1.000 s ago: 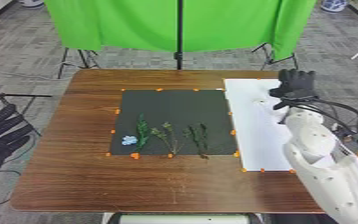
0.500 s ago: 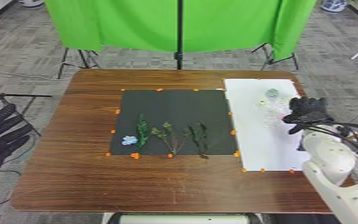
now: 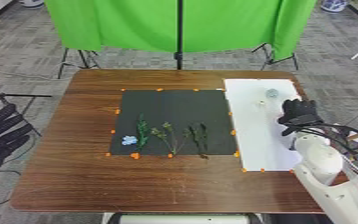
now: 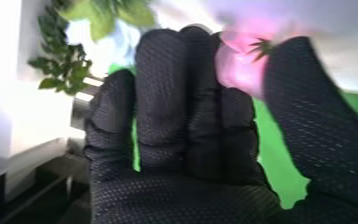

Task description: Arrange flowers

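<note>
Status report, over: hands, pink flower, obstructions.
Right hand closing by white sheet's right edge; left hand open, left of table. Pink flower by right thumb, grip unconfirmed. Leaves close by, possible snag. Over.

- The right hand [image 3: 300, 112] has come back from near the far right corner of the white sheet [image 3: 255, 132], drawing along the right edge of the table [image 3: 95, 187] toward the near edge.
- Against half a second ago, that hand has shifted a little to the left, from the sheet's right edge to farther in over the sheet.
- The right arm [image 3: 322, 157] has drawn back with it, its wrist now closer to the table's near edge than at first.
- The pale bluish flower [image 3: 271, 93] near the sheet's far edge, covered by the hand at first, is now uncovered.
</note>
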`<control>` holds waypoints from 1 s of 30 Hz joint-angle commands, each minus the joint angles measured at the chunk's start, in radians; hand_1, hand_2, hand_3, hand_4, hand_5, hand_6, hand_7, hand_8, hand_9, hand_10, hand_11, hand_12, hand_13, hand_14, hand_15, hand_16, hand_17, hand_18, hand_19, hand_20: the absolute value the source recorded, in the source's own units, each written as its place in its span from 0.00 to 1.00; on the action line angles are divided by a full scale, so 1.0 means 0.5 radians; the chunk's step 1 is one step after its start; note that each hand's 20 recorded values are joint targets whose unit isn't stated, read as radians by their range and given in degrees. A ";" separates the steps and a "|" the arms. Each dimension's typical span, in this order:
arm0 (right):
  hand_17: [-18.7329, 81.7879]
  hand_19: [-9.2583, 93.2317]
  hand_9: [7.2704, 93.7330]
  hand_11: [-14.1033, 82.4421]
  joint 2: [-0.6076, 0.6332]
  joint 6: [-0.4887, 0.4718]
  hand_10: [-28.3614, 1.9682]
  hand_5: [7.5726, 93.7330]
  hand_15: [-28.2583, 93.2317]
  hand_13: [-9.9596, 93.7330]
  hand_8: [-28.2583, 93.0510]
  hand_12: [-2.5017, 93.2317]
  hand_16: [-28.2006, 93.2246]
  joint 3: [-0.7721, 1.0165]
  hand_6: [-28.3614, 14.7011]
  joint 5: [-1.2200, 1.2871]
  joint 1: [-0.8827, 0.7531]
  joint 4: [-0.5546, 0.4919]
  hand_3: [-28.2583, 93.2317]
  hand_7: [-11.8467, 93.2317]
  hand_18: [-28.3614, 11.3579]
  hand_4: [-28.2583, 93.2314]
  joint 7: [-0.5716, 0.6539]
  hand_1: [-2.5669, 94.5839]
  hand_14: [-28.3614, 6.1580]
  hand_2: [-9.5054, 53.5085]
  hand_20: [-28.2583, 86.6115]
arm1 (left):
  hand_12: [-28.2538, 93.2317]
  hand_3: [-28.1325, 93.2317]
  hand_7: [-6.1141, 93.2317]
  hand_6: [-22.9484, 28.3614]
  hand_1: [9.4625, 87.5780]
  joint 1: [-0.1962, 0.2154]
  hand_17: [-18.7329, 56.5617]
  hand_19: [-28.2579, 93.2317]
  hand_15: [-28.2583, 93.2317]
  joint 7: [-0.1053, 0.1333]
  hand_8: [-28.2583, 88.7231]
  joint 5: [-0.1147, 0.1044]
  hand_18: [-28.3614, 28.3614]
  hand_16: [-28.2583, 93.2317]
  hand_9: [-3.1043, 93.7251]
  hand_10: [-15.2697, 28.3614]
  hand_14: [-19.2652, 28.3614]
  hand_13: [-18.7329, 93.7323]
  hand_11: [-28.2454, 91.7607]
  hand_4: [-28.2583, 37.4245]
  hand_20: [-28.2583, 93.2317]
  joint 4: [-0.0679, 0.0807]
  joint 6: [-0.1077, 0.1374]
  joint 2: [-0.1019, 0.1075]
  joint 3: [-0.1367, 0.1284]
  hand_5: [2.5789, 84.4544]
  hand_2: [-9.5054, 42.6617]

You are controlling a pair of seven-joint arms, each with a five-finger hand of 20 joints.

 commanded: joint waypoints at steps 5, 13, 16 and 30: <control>0.50 0.89 0.93 0.37 -0.142 0.331 0.85 0.76 0.71 0.84 0.10 0.53 0.51 -0.130 0.65 -0.046 0.210 -0.257 0.95 0.58 0.23 0.00 -0.274 0.50 0.74 0.00 0.66 | 0.36 0.80 0.29 0.47 0.19 0.066 0.11 0.60 0.48 0.005 0.15 -0.015 0.91 0.24 0.27 0.58 0.70 0.35 0.41 0.00 0.28 0.014 0.040 -0.064 0.053 0.33 0.08; 0.49 0.89 0.93 0.36 -0.663 0.319 0.83 0.79 0.71 0.83 0.11 0.54 0.53 -0.727 0.67 -0.052 0.818 0.031 0.92 0.53 0.26 0.00 -0.717 0.52 0.75 0.00 0.66 | 0.36 0.80 0.28 0.46 0.19 0.021 0.11 0.60 0.48 -0.022 0.15 -0.014 0.91 0.24 0.27 0.58 0.69 0.35 0.41 0.00 0.28 0.024 0.047 -0.015 0.071 0.33 0.08; 0.49 0.89 0.93 0.35 -0.855 0.224 0.84 0.80 0.70 0.83 0.12 0.53 0.53 -0.845 0.68 -0.141 0.922 0.142 0.92 0.51 0.26 0.00 -0.855 0.52 0.75 0.00 0.66 | 0.36 0.80 0.28 0.46 0.19 -0.026 0.11 0.60 0.48 -0.042 0.15 -0.012 0.91 0.24 0.27 0.58 0.69 0.35 0.41 0.00 0.28 0.040 0.036 0.013 0.102 0.33 0.08; 0.49 0.88 0.92 0.34 -1.170 0.097 0.85 0.79 0.70 0.82 0.12 0.53 0.53 -1.230 0.70 -0.458 1.145 0.506 0.91 0.51 0.27 0.00 -1.034 0.52 0.76 0.00 0.66 | 0.36 0.80 0.29 0.46 0.19 -0.093 0.11 0.60 0.48 -0.010 0.15 0.000 0.91 0.24 0.27 0.58 0.70 0.35 0.41 0.00 0.28 0.053 0.039 0.089 0.159 0.33 0.08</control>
